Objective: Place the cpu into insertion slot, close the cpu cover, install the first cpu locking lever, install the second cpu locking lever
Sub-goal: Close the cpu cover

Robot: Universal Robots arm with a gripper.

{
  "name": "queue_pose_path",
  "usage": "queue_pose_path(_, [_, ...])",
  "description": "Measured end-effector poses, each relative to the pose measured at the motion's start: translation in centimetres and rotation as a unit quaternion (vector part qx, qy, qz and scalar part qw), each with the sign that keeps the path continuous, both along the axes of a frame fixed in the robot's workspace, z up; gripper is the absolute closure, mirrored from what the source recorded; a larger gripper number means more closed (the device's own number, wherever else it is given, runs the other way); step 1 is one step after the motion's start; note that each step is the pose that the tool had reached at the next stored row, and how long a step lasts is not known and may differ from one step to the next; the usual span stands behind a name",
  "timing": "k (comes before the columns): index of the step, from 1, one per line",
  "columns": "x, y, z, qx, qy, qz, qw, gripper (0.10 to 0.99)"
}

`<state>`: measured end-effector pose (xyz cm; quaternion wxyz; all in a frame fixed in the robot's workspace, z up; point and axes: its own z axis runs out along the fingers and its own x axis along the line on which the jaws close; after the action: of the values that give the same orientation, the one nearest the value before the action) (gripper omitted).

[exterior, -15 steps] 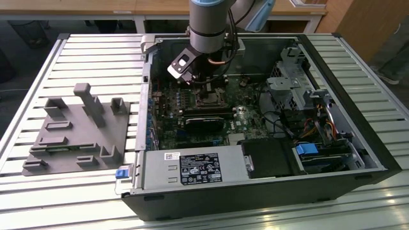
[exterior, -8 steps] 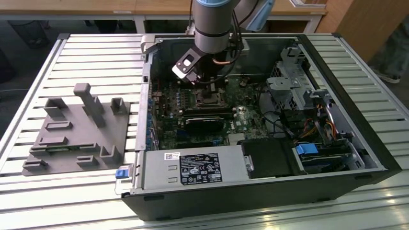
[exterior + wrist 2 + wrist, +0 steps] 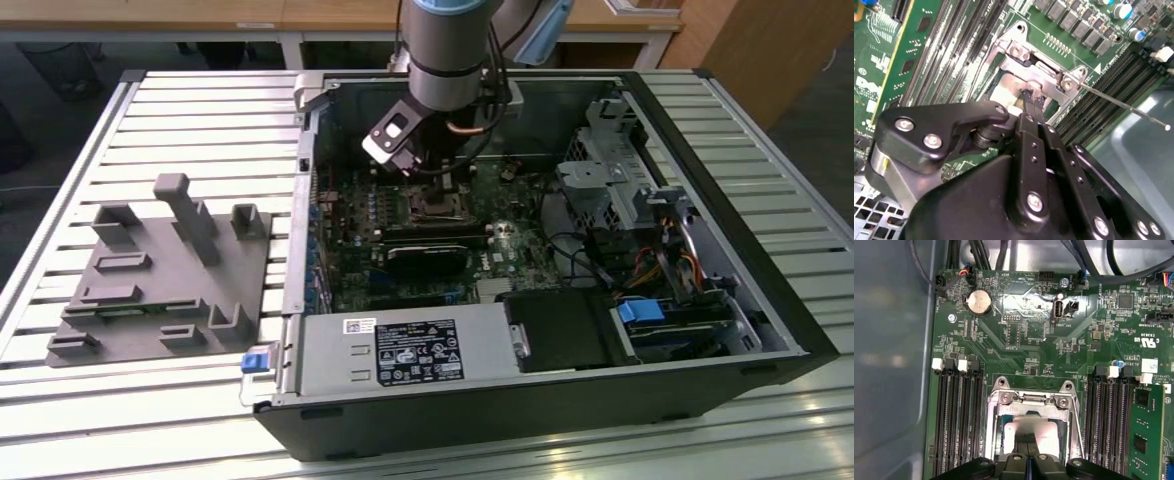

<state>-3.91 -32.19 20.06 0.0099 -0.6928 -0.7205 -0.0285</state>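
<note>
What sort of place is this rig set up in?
Probably a lab or workshop bench: an open PC case lies on a slatted metal table, a grey fixture block beside it, wooden desks behind.

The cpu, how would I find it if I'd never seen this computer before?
Look inside the open computer case at the green motherboard. In the first wrist view, two banks of long black memory slots flank a silvery metal frame, and the cpu lies inside it, at the tips of the gripper. It is the only pale, flat, plain square there.
</note>
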Motion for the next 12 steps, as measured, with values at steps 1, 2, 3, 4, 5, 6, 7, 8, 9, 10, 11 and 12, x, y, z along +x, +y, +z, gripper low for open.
queue_pose_path(1, [-0.01, -0.01, 0.17, -0.0002, 0.0002, 0.000, 1.0000, 0.961])
queue_pose_path(2, [-0.02, -0.03, 0.33, -0.0001, 0.0003, 0.000, 1.0000, 0.961])
queue_pose_path(3, [-0.02, -0.02, 0.50, 0.0001, 0.0003, 0.000, 1.0000, 0.961])
queue_pose_path(4, [-0.02, -0.02, 0.66, 0.0003, 0.0004, 0.000, 1.0000, 0.961])
queue_pose_path(5, [-0.02, -0.03, 0.74, 0.0005, 0.0004, 0.000, 1.0000, 0.961])
queue_pose_path(6, [-0.06, -0.02, 0.75, 0.0006, 0.0003, 0.000, 1.0000, 0.961])
queue_pose_path(7, [-0.16, -0.02, 0.75, 0.0007, 0.0003, 0.000, 1.0000, 0.961])
queue_pose_path(8, [-0.36, -0.03, 0.76, 0.0006, 0.0003, 0.000, 1.0000, 0.961])
queue_pose_path(9, [-0.56, -0.03, 0.76, 0.0006, 0.0004, 0.000, 1.0000, 0.961])
queue_pose_path(10, [-0.77, -0.03, 0.76, 0.0006, 0.0004, 0.000, 1.0000, 0.961])
queue_pose_path(11, [-0.99, -0.03, 0.74, 0.0006, 0.0004, 0.000, 1.0000, 0.961])
queue_pose_path(12, [-1.17, -0.02, 0.71, 0.0006, 0.0003, 0.000, 1.0000, 0.961])
